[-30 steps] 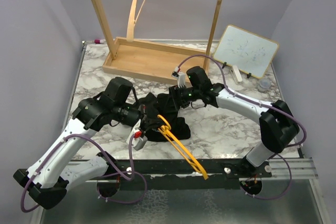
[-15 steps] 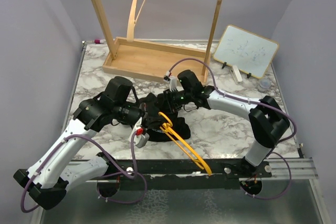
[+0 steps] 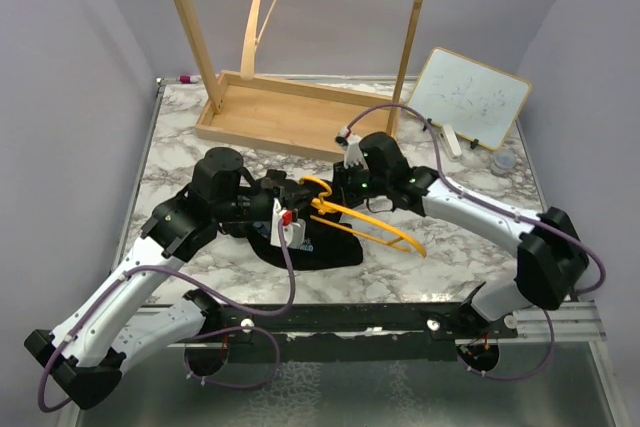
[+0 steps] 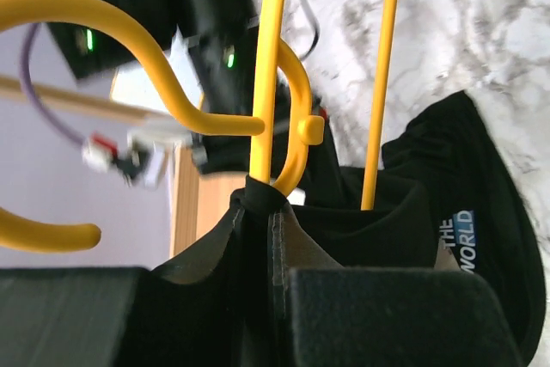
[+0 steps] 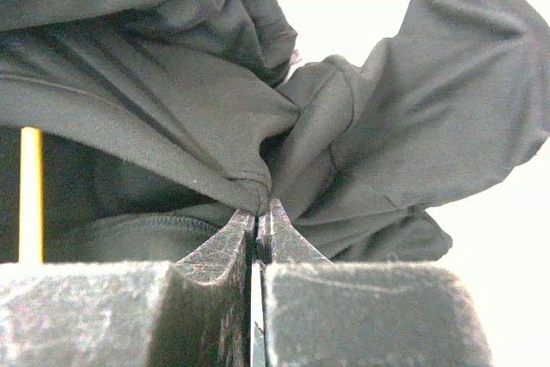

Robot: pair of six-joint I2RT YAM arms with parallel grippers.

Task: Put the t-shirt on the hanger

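Left gripper (image 4: 262,277) clamps hanger near its hook at frame centre; my right gripper (image 5: 258,234) pinches cloth fold. I judge hanger (image 4: 270,58) partly inside neck opening. Remaining: seat both shoulders, draw hem down.

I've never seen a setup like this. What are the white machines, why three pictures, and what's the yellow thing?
Those are robot arms, a left arm and a right arm, bolted at the near edge of a marble table. The wide picture looks down from above. The other two come from small cameras on each arm's wrist, looking past its two-fingered hand. The yellow thing is a clothes hanger, and the black cloth is a t-shirt the arms are meant to put on it. The left hand is pinched shut on the hanger's bar near its hook. The right hand pinches a fold of the shirt. Behind stand a wooden rack and a small whiteboard.
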